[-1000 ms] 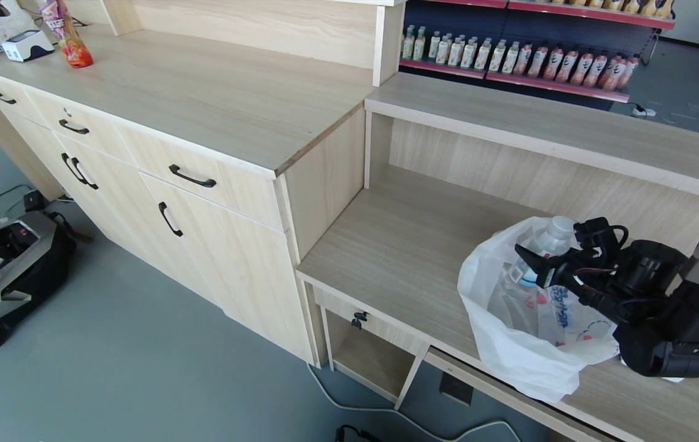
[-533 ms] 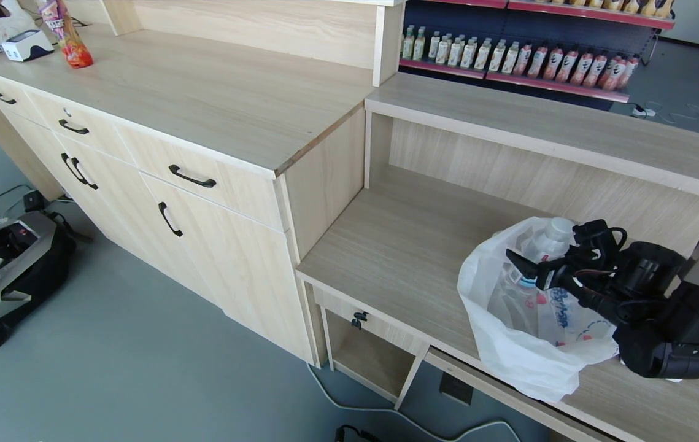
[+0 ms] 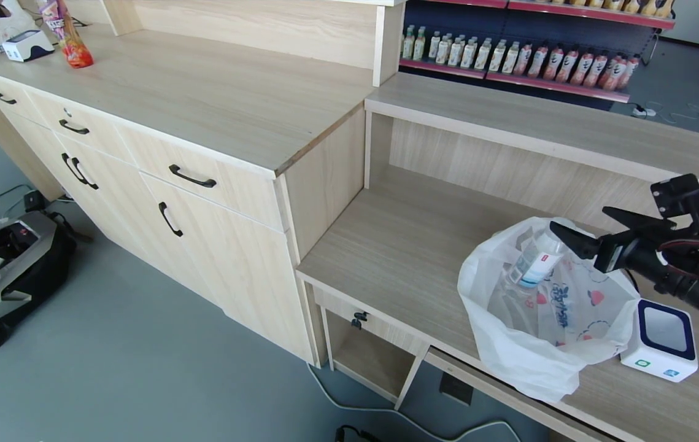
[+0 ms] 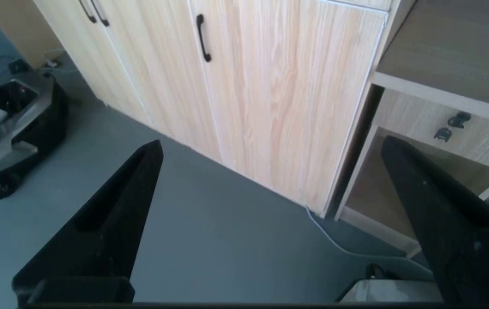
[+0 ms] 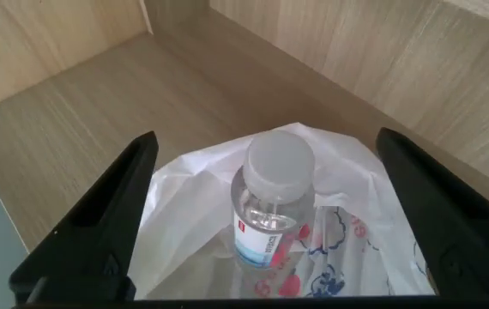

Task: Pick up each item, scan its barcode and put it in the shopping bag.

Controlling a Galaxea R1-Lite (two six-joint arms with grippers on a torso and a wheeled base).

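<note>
A white plastic shopping bag (image 3: 527, 344) stands on the low counter at the right. A clear water bottle (image 3: 539, 258) with a white cap leans upright inside it, also seen as the bottle (image 5: 270, 202) in the bag (image 5: 184, 249). My right gripper (image 3: 585, 228) hangs open just above and to the right of the bag mouth, holding nothing. A white barcode scanner (image 3: 659, 341) with a dark window sits right of the bag. My left gripper (image 4: 270, 223) is open over the grey floor in front of the cabinet doors.
A tall counter (image 3: 189, 92) with drawers fills the left; a snack packet (image 3: 67, 37) and a small white box (image 3: 27, 44) stand at its far end. Behind the low counter (image 3: 398, 245) rises a wooden ledge (image 3: 539, 123), with bottle shelves (image 3: 509, 58) beyond.
My right gripper has let go of the bottle and risen up and to the right, out of the bag. The bottle stays in the bag and the scanner is now uncovered.
</note>
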